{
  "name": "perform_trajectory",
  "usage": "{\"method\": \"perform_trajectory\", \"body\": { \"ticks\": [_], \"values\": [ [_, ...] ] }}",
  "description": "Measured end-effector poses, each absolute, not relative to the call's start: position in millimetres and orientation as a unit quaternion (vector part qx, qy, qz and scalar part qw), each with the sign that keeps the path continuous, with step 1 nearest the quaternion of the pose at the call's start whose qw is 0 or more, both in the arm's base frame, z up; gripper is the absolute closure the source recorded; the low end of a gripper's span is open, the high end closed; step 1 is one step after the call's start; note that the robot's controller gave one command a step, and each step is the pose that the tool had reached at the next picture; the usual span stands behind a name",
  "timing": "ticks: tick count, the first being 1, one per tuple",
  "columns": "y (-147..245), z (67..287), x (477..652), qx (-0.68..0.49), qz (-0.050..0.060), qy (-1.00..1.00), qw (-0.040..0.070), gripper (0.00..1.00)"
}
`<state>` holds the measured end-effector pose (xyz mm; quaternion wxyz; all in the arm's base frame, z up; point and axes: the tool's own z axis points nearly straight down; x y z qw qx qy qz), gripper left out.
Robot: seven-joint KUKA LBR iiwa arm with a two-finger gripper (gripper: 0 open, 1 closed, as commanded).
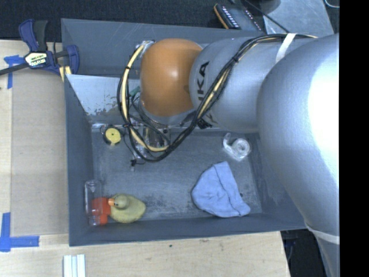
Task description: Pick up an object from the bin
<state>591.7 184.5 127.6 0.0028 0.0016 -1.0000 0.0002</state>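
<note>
— Where did the gripper (149, 138) stand?
— Low over the back left part of the grey bin (173, 233), under the arm's orange cover (167, 77). A loop of black and yellow cables (128, 117) hung round it.
— Was it spread or pressed together?
— I could not tell. The cover and the cables hid its lower end from the camera.
— Which thing lay nearest to it?
— A small yellow round thing (112, 135). It sat on the bin floor just to the left of the gripper, close to the back wall. Whether the two touched, I could not make out.
— And the others?
— They were well apart from it. A yellow rubber duck (128, 209) lay in the front left corner, touching a red-orange piece (99, 210) on its left. A crumpled pale blue cloth (221, 191) lay toward the front right. A clear plastic ring (237, 147) rested behind the cloth, near the arm's grey body
</note>
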Motion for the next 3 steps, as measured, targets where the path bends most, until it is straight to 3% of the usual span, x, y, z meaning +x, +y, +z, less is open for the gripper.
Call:
{"method": "perform_trajectory", "body": {
  "ticks": [1, 2, 3],
  "values": [
    [183.6, 133.0, 593.7, 0.000, -0.001, -1.000, -0.001, 0.00],
    [124.4, 82.5, 594.9, 0.052, 0.001, -0.999, 0.003, 0.00],
    [129.1, 103.0, 607.6, 0.064, -0.001, -0.998, -0.004, 0.00]
  ]
}}
